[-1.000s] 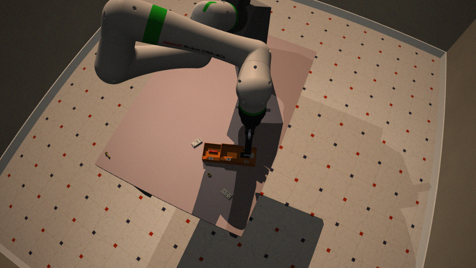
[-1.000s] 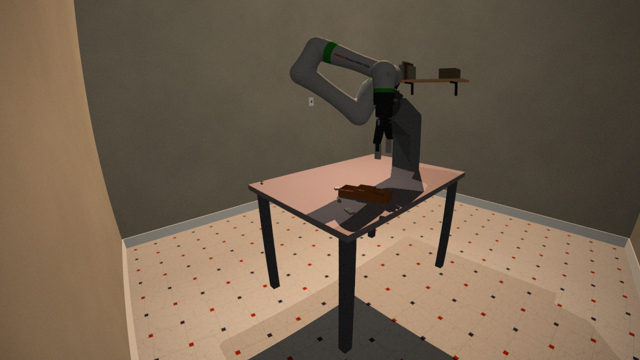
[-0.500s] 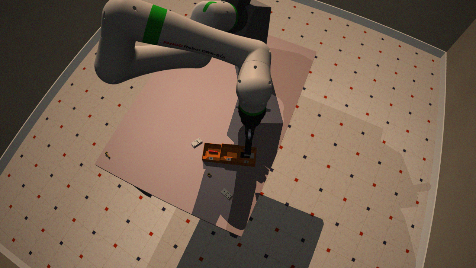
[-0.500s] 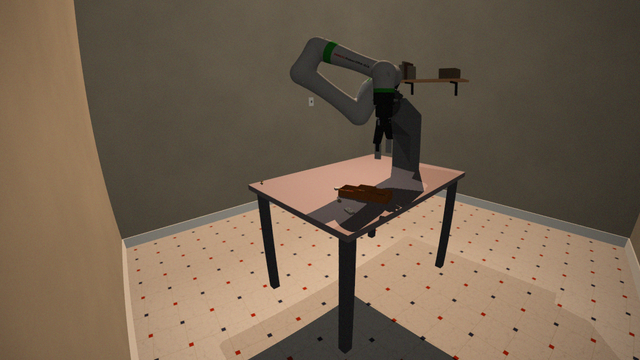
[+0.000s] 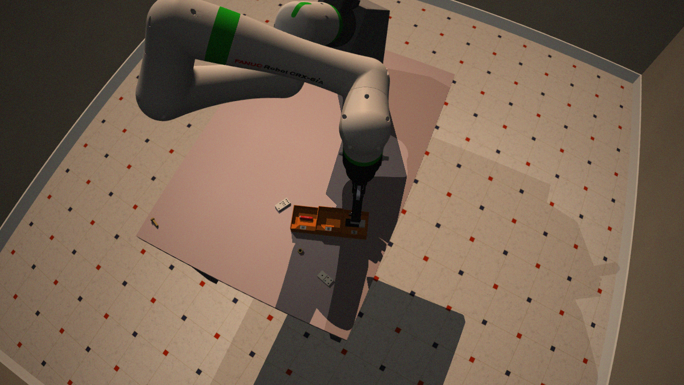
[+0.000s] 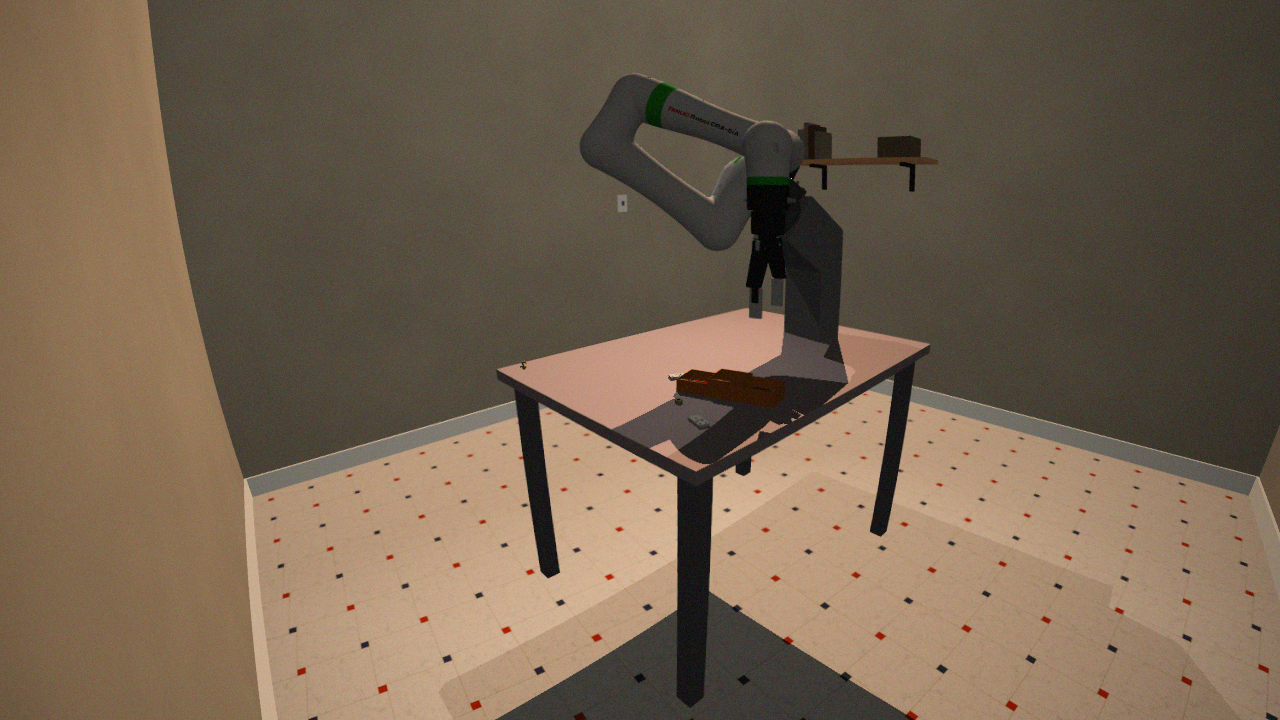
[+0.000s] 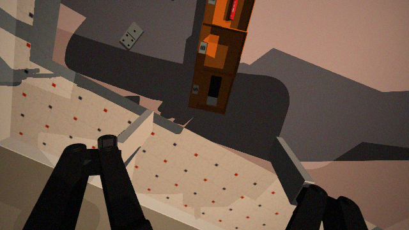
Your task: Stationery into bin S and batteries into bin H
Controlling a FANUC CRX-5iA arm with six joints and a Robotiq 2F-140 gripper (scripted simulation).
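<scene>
A: Where was the gripper?

B: It hung high above the table, over the right end of the bins. Its fingers were spread wide and nothing was between them.

A: And the bins?

B: Three orange bins stood in one row, touching each other, flat on the table. In the wrist view the nearest one carried the label S. Inside it lay a dark flat thing with a grey end. I could not tell what it was.

A: The middle bin?

B: Its label looked like B. I saw only orange walls and shadow there.

A: The third one?

B: A red thing lay in it. The label was cut by the picture edge.

A: What was outside the bins?

B: One domino lay just beside the left bin. A second domino lay in the shadow, near the front edge. Between it and the bins was a small dark ring-like thing. A small yellow thing lay well apart, at the left corner.
</scene>
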